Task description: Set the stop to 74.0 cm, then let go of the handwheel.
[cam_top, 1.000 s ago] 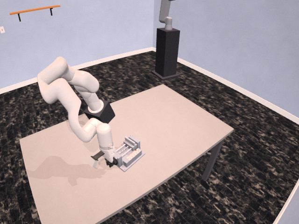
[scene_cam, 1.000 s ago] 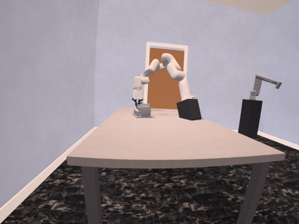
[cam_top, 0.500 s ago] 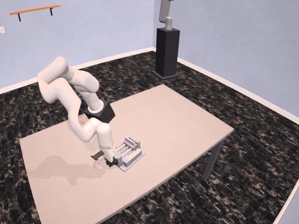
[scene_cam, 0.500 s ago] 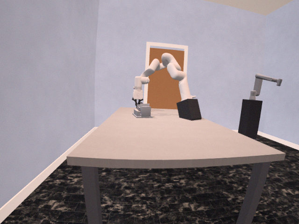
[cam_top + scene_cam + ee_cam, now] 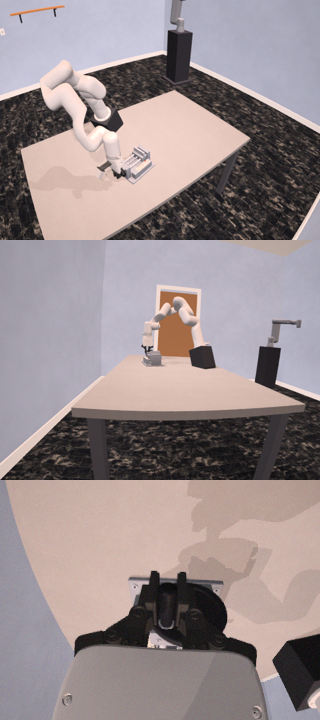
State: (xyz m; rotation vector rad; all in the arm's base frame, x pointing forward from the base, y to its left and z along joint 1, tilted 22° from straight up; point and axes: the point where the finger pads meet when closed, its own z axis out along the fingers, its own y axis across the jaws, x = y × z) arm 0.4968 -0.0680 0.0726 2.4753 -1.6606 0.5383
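Black handwheel (image 5: 124, 172) (image 5: 214, 611) — grip between tool (image 5: 118, 176) (image 5: 148, 353) (image 5: 168, 583) fingers

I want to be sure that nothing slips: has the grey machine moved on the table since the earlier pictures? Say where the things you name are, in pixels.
No, no shift can be seen. In the top view, the grey machine (image 5: 140, 169) (image 5: 156, 359) (image 5: 142, 580) keeps its place against the table's (image 5: 180, 129) (image 5: 180, 387) (image 5: 75, 555) edges.
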